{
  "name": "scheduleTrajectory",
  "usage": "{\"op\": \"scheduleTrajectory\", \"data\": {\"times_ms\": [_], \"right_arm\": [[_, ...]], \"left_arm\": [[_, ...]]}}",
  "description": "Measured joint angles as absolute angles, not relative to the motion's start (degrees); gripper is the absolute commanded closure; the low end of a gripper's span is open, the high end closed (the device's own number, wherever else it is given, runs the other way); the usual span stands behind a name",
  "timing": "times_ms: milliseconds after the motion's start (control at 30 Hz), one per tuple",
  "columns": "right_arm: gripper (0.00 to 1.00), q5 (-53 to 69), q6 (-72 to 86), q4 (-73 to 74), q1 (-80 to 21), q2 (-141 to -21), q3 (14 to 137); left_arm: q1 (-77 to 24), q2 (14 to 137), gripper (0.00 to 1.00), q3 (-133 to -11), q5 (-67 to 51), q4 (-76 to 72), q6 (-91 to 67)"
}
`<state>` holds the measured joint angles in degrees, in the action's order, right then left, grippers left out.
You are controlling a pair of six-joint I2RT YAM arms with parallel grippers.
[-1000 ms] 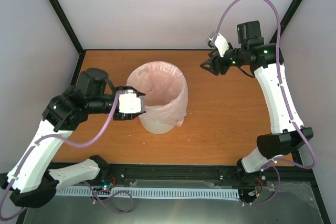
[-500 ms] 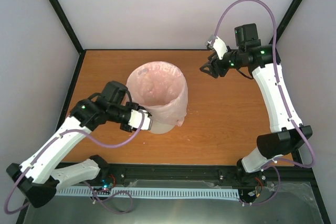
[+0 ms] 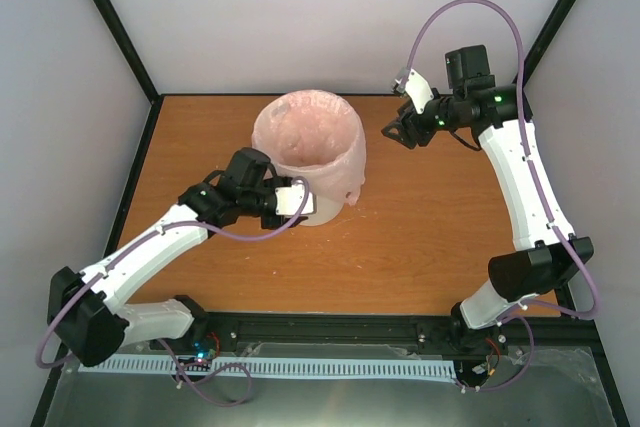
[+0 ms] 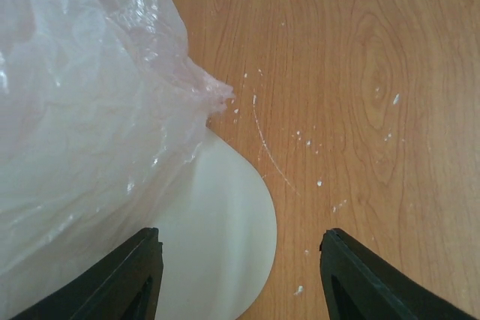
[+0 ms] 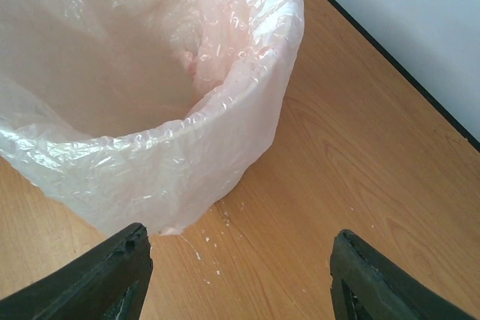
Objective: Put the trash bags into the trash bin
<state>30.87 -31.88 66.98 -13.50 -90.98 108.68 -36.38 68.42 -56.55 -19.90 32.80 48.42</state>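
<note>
The white trash bin point(image 3: 327, 209) stands at mid-table, lined with the pale pink trash bag point(image 3: 310, 142), whose edge is folded over the rim and hangs down the outside. My left gripper point(image 3: 303, 204) is open, low against the bin's near wall. In the left wrist view the gripper point(image 4: 240, 286) straddles the bin's white base point(image 4: 221, 237), with the bag point(image 4: 90, 110) above it. My right gripper point(image 3: 396, 130) is open and empty, in the air to the right of the bin. In the right wrist view the gripper point(image 5: 240, 282) looks down on the bag point(image 5: 150, 162); the bin is hidden under the bag there.
The wooden table point(image 3: 430, 237) is fenced by black frame posts and pale walls at the back and sides. Small white specks lie on the wood point(image 4: 307, 140) beside the bin. A black rail runs along the near edge point(image 3: 340, 332).
My left arm swung from the bin's left side round to its near side and dropped low. The bin with the bag slid a little back and to the right. The right arm barely moved.
</note>
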Motion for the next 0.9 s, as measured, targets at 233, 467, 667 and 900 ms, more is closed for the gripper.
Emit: {"op": "scheduleTrajectory", "data": {"times_ms": [233, 467, 667, 900], "right_arm": [[0.26, 30.2, -31.09, 65.73, -13.5, -90.96, 106.83], [0.07, 23.99, -27.59, 61.3, -13.5, -90.52, 102.94], [0.05, 20.97, -23.62, 58.11, -12.73, -88.18, 98.13], [0.05, 20.32, -19.99, 56.1, -11.0, -86.15, 96.36]], "left_arm": [[-36.4, 64.1, 0.31, -56.34, -21.3, 35.94, 47.03], [-36.23, 54.65, 0.18, -54.92, -16.78, 38.13, 39.64], [-30.44, 48.93, 0.09, -54.26, -8.21, 35.42, 28.67], [-16.99, 48.01, 0.09, -50.04, -4.89, 31.64, 13.91]]}}
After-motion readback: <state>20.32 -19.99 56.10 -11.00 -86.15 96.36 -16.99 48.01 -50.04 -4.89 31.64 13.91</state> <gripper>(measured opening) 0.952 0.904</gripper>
